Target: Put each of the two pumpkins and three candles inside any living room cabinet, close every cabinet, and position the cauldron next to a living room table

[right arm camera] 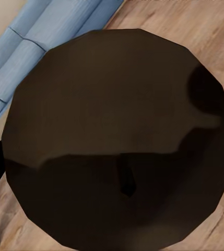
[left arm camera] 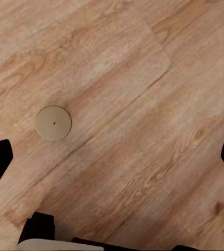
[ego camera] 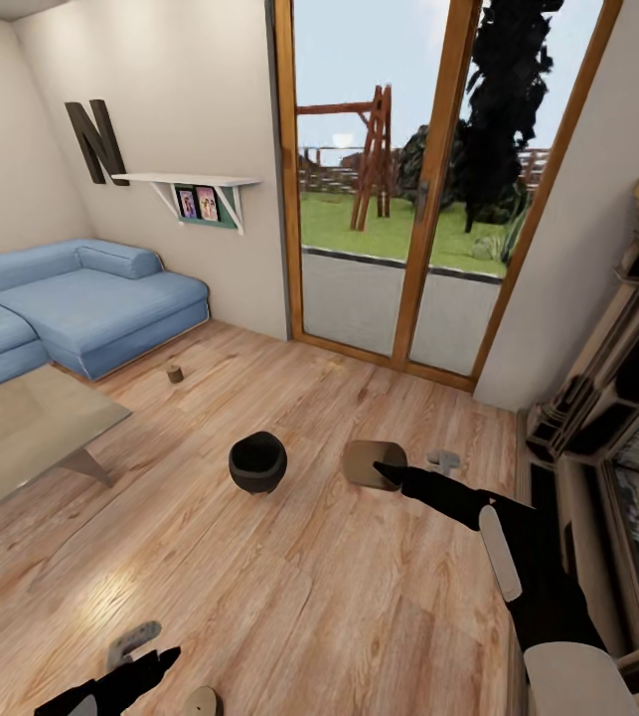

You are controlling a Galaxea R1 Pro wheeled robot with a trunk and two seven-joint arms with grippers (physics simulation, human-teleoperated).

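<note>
Black cauldron [ego camera: 257, 462]; blue sofa [ego camera: 71, 303]; light wood-grain floor [ego camera: 289, 597]; tan disc [left arm camera: 53, 123].

Only readable sign: a big dark block letter "N" [ego camera: 96, 140], leaning tilted against the left wall, its lower edge at the left end of the white wall shelf [ego camera: 188, 181]. Under that shelf, two small framed pictures [ego camera: 198, 204] with pink content; too small to tell if they carry any text. No labels, brands or numbers legible on anything else in head view. Both wrist views: no text readable.
</note>
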